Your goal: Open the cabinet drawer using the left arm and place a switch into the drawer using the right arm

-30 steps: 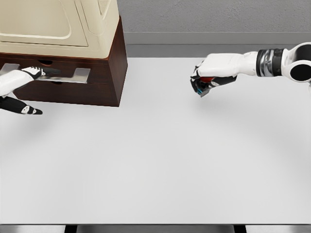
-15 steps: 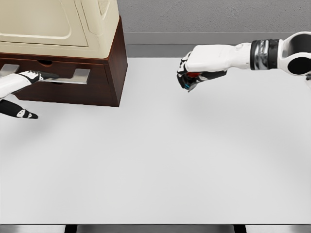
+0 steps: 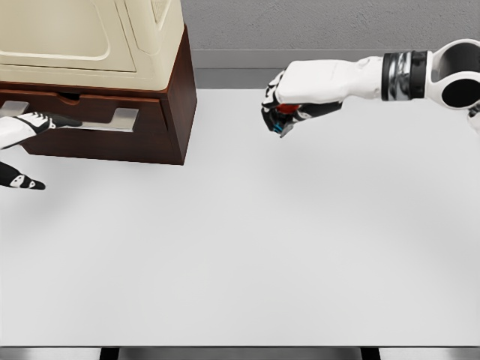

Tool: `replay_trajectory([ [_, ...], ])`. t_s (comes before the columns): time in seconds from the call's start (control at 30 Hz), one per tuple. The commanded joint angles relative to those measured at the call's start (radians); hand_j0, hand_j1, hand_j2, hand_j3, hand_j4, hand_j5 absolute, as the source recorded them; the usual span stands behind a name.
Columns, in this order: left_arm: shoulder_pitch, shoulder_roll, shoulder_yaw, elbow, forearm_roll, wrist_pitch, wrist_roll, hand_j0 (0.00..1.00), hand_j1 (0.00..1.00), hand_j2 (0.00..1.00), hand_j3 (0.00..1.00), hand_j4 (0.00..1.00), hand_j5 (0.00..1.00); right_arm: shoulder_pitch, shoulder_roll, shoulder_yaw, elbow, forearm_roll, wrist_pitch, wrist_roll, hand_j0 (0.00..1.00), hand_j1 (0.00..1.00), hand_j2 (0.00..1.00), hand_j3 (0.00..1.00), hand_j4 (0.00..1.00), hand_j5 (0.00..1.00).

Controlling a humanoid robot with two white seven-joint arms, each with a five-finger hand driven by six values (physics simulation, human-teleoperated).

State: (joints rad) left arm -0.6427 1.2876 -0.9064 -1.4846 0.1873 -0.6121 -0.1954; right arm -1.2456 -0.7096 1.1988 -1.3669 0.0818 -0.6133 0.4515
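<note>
A cabinet [image 3: 176, 112] with a cream top and a dark brown base stands at the table's far left. Its drawer [image 3: 150, 124] carries a long silver handle [image 3: 112, 118]. My left hand [image 3: 30, 150] shows at the left edge. Its fingers [image 3: 52, 120] lie stretched along the handle, and the thumb is spread well below them. My right hand [image 3: 279, 114] hovers above the table to the right of the cabinet. It is curled around a small switch [image 3: 283, 112] with red and blue parts, which the fingers mostly hide.
The white table [image 3: 240, 247] spreads out in front of the cabinet and under the right hand. A grey wall runs behind its far edge. The cabinet's right side wall faces the right hand.
My right hand has carried the switch to the left and slightly up, toward the cabinet. My left hand has slid left along the handle, further out of the picture.
</note>
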Motion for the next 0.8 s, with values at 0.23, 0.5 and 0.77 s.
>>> replay_trajectory([
  [0.23,0.002,0.055,0.017,-0.037,0.038,0.001,0.004,1.0,1.0,1.0,1.0,1.0,1.0,-0.009,0.03,-0.002,-0.003,-0.013,0.002,-0.002,0.4,0.4,0.4,0.4,0.4,0.4],
  [0.5,-0.003,-0.067,0.015,0.013,0.032,0.001,-0.001,1.0,1.0,1.0,1.0,1.0,1.0,-0.029,0.036,-0.002,-0.044,-0.051,0.002,-0.002,0.4,0.4,0.4,0.4,0.4,0.4],
  [0.77,-0.002,-0.068,0.014,0.053,0.034,0.001,-0.001,1.0,1.0,1.0,1.0,1.0,1.0,-0.037,0.041,-0.002,-0.054,-0.056,0.002,-0.002,0.4,0.4,0.4,0.4,0.4,0.4],
])
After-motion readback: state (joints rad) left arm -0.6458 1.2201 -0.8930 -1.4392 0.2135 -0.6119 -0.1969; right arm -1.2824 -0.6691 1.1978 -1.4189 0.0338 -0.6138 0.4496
